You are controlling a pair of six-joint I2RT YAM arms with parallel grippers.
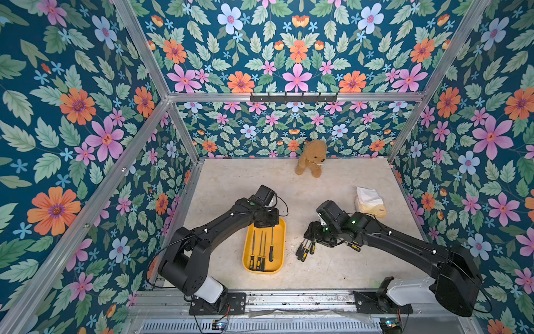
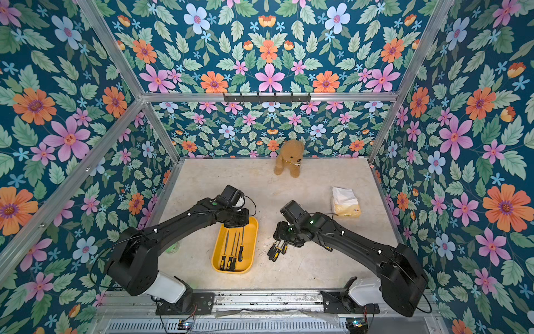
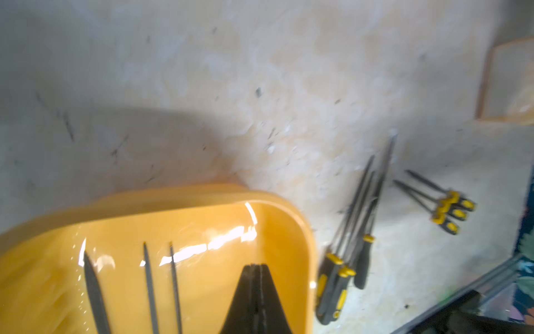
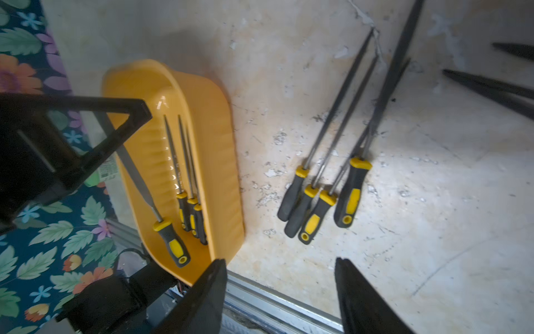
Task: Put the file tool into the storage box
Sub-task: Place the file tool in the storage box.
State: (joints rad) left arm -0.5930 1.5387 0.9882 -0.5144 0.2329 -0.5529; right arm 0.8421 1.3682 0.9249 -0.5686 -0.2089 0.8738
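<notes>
Files (image 4: 315, 219), four of them fanned with handles bunched together, lie on the table (image 4: 433, 231) just ahead of the right gripper (image 4: 280, 260). Its fingers (image 4: 358, 295) stand spread wide and grip nothing, with the tips apart from the handles. In both top views that gripper hangs low over the blades. The black-and-yellow handles (image 1: 303, 250) stick out from beneath it at 7 o'clock.

The box (image 1: 278, 245) sits near, at 9 o'clock from the right gripper, with its long side running 12 to 6. A strip of bare table lies between it and the fanned four. The left gripper (image 3: 255, 267) has its fingers pressed together and hovers over the box's 12 o'clock end. From there, four stored files (image 1: 271, 250) stretch toward 6 o'clock inside the box, with their handles at the near end. Whether the fingertips touch any of them I cannot tell.

Farther out, at 4 o'clock from the right gripper, a trio (image 3: 450, 208) of further files lies on the table, mostly hidden under the right arm in the top views. A tissue pack (image 1: 371, 204) rests at 2 o'clock, well apart. A bear (image 1: 312, 157) sits at 12 o'clock against the back wall.
</notes>
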